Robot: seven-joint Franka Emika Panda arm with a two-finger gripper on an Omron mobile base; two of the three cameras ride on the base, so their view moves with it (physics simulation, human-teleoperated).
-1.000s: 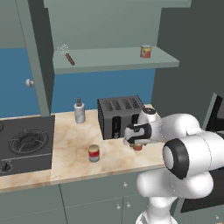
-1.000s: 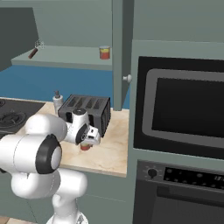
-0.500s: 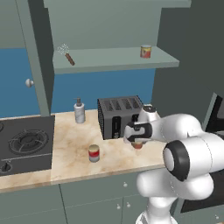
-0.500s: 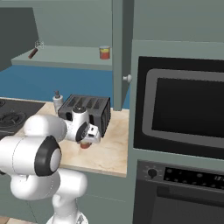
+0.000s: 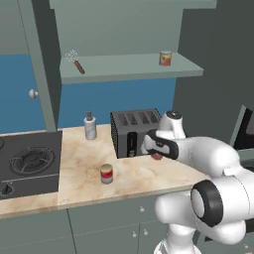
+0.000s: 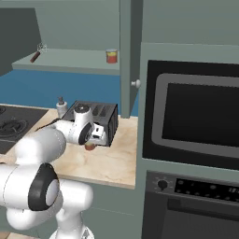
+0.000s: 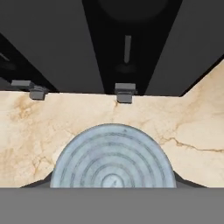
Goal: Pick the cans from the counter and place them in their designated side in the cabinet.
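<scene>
With pincer [image 5: 157, 155] low over orange-red can [image 7: 113, 158] mid-frame, grip state unclear; you confirm grasp, then lift toward cabinet shelf [image 5: 129, 68].

The robot's arm [image 5: 213, 163] is glossy white all over, built of fat rounded segments that swell like bulbs at each bend; some joints show a dark, near-black ring set into the white shell, with a paler grey disc at its centre, plainest on the big round joint [image 5: 207, 201] in the left base view and on its twin [image 6: 41, 193] in the right base view; a smaller white cap [image 5: 172, 117] with a grey round face tops the wrist; the hand block [image 5: 159, 145] beyond it is white, wrapped by a black band; from the right its end face [image 6: 96, 134] is white with small dark marks; no cables or lettering can be made out; the lower body is white too.
</scene>
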